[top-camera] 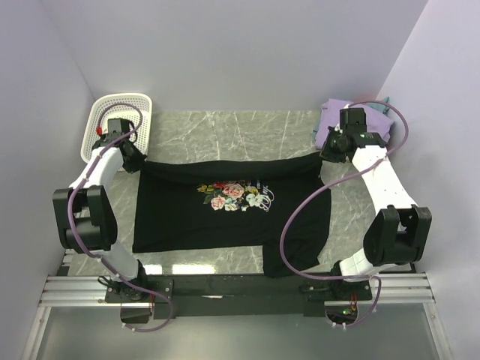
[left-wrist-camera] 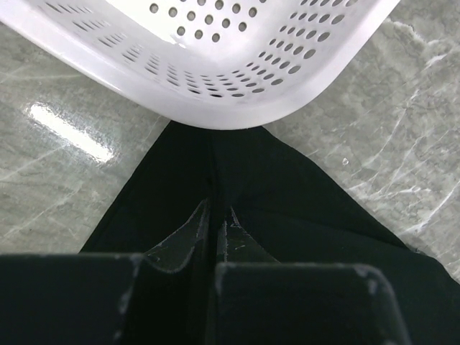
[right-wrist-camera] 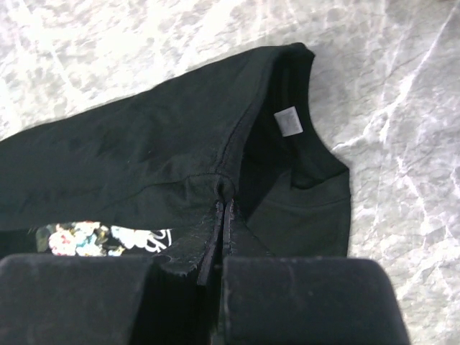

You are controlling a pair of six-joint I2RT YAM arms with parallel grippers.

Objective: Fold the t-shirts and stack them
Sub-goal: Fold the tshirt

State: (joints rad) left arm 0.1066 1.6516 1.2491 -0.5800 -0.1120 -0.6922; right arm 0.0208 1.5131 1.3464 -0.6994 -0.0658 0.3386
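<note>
Basket (left-wrist-camera: 215, 100) sits just beyond my left claw (left-wrist-camera: 215, 218), whose fingers are pressed together on the far-left corner of the black t-shirt (top-camera: 195, 217). That corner reaches right up to the basket's rim, though I cannot tell whether it touches. From there the pinched far edge runs above the tabletop (top-camera: 225, 127) to my right claw (right-wrist-camera: 224, 214), which is clamped tight on the cloth beside the neck opening. So the shirt's long axis lies left to right between my two claws, and its body spreads from that edge toward my bases.

I judge the fold turns on exactly this: both claws should carry the far edge toward me together, keeping it level.

The rose print (top-camera: 234, 193) faces up mid-shirt, its white lettering too small to read. A white neck label (right-wrist-camera: 287, 122) shows inside the collar, with no writing I can make out. The lavender t-shirt (top-camera: 328, 124) lies far right, just behind my right claw.
</note>
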